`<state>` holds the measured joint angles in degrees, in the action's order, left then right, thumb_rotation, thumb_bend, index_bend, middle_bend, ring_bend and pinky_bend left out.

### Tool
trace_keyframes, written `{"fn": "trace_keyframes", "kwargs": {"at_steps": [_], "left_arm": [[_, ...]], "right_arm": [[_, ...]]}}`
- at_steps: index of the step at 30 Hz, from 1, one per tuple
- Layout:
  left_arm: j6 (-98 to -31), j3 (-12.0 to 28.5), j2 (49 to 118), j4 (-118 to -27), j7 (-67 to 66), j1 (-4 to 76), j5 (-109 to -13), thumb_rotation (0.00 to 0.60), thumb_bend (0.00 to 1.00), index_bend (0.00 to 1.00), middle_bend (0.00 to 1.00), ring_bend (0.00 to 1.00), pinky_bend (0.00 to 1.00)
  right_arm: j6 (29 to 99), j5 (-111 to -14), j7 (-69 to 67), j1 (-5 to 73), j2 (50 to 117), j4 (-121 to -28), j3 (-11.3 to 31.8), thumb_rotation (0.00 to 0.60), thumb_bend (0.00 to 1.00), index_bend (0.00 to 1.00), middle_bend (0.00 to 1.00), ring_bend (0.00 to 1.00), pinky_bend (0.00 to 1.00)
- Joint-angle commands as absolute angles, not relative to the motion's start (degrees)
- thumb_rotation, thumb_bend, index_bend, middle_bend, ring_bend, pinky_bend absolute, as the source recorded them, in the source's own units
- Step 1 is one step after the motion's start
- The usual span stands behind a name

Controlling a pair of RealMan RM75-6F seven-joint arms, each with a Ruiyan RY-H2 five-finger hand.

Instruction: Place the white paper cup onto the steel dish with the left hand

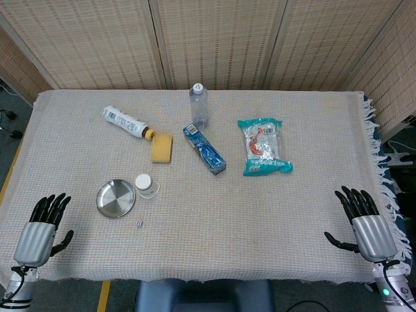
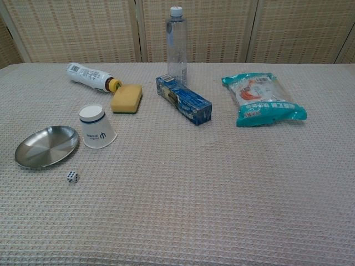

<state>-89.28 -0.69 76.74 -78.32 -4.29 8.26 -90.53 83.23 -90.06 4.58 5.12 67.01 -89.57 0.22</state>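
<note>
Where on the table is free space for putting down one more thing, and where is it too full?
Free: the wide cloth between the paper cup and the snack bag, in front of the blue box. Also the near strip past the die. Crowded: dish, cup, sponge and lying bottle at the left.

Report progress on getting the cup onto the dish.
Nothing done yet: the white paper cup stands upside down on the cloth beside the steel dish. Nothing in hand: the left hand rests open at the table edge. Reaching, gripping and placing all remain.

Cup just right of dish.
</note>
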Motion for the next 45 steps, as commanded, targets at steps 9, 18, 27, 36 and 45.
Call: {"fn": "trace_keyframes", "kwargs": {"at_steps": [9, 18, 27, 36, 45], "left_arm": [[-84.6, -1.4, 76.9, -82.0, -12.6, 10.6, -92.6, 0.6, 0.33, 0.0, 0.2, 0.12, 0.34], [-77.9, -1.9, 82.1, -81.6, -19.4, 15.4, -96.1, 0.6, 0.33, 0.34, 1.0, 1.0, 1.0], [-74.2, -0.2, 89.3, -75.0, -19.0, 17.3, -93.0, 0.6, 0.34, 0.36, 1.0, 1.0, 1.0], [-71.9, 0.5, 91.5, -73.2, -18.5, 18.8, -91.0, 0.6, 0.34, 0.36, 1.0, 1.0, 1.0], [-70.4, 0.4, 92.9, -73.6, -17.8, 20.2, -90.5, 0.6, 0.33, 0.36, 1.0, 1.0, 1.0]], "right_arm": [[83.1, -89.3, 4.8, 5.1, 67.2, -89.5, 0.6, 0.356, 0.15, 0.0, 0.0, 0.0, 0.0], [81.4, -88.6, 5.2, 5.9, 67.6, -89.3, 0.8, 0.355, 0.15, 0.0, 0.0, 0.0, 0.0], [81.3, -88.5, 5.3, 6.0, 67.5, -89.4, 0.8, 0.356, 0.15, 0.0, 0.0, 0.0, 0.0], [80.6, -87.7, 5.2, 6.2, 67.4, -89.3, 1.0, 0.355, 0.15, 0.0, 0.0, 0.0, 0.0], [79.7, -87.1, 5.4, 6.4, 67.3, -89.4, 0.8, 0.355, 0.15, 0.0, 0.0, 0.0, 0.0]]}}
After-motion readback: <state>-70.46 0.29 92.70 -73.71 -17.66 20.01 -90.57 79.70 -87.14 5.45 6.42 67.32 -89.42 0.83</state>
